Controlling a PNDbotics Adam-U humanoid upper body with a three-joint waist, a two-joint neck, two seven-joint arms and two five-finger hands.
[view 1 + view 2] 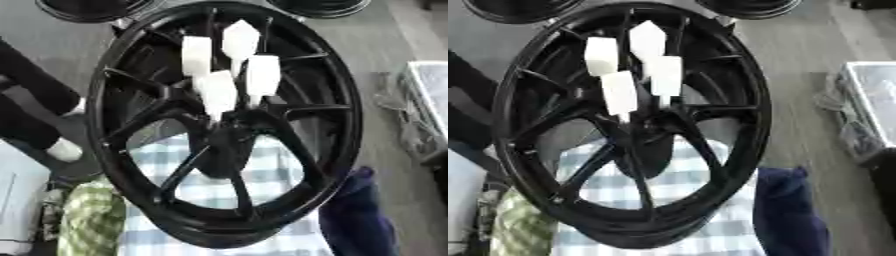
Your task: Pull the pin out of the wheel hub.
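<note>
one black wheel hub (223, 125), four white pins (217, 92) at centre; hands unseen, state unknown.

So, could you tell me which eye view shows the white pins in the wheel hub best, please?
The left eye view: all four white pins stand large near the frame's centre, over the black wheel. The right eye view shows the same four pins, shifted left. No robot hand appears in either view.
</note>
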